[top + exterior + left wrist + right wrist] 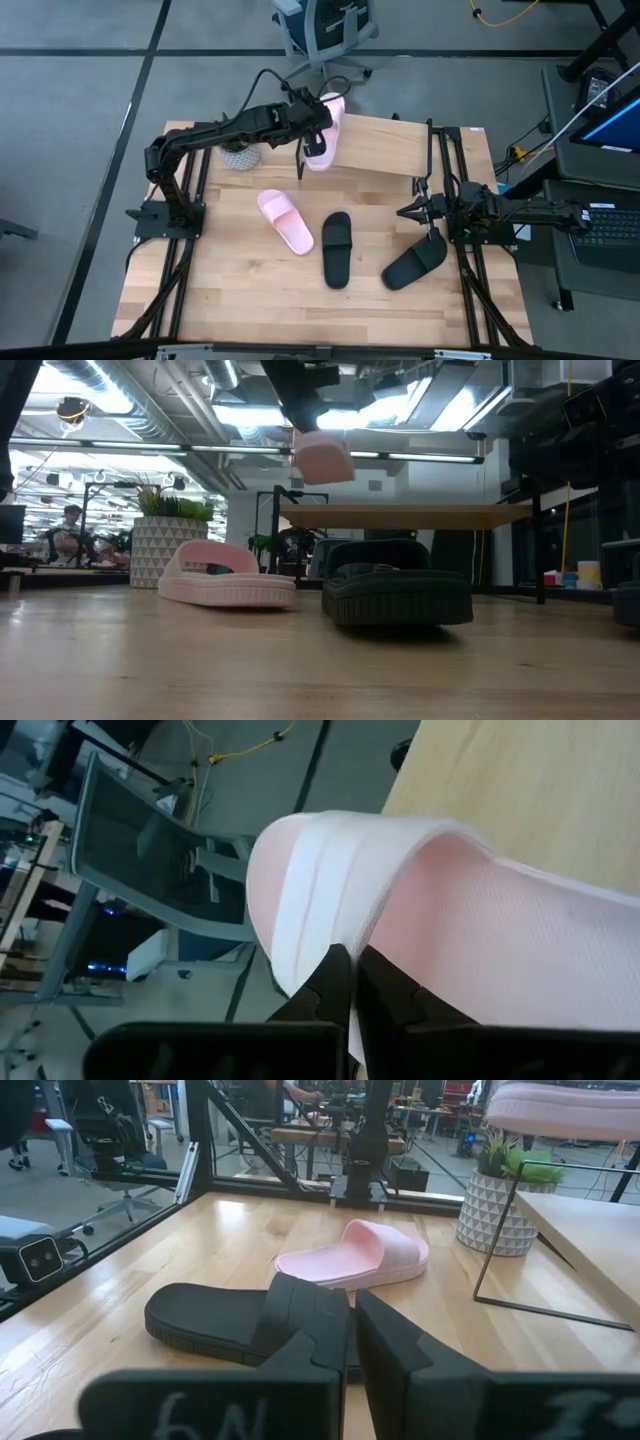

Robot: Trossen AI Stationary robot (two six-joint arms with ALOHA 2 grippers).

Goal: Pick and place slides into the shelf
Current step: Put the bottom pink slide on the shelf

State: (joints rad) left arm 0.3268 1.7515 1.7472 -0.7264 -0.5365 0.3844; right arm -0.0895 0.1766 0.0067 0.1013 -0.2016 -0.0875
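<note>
My left gripper (314, 143) is shut on a light pink slide (326, 122) and holds it in the air over the left end of the shelf's plank top (400, 150). The low view shows this slide (322, 460) above the plank (400, 516). On the table lie another pink slide (285, 220) and two black slides (337, 248) (415, 265), each on its sole. My right gripper (418, 211) waits at the table's right side, shut, with nothing between its fingers, above the nearer black slide. My left gripper pinches an edge of the pink slide (322, 925) between its two fingers. Whether that edge belongs to the strap or to the sole's side, I cannot tell. The fingers come from the table's left, slanting down. The slide hangs clear of the shelf and the table.
A patterned planter (240, 157) stands at the far left, beside the shelf. The shelf's thin black frame (540, 1310) rises from the table at the far right. An office chair (325, 25) stands on the floor beyond the table's far edge.
</note>
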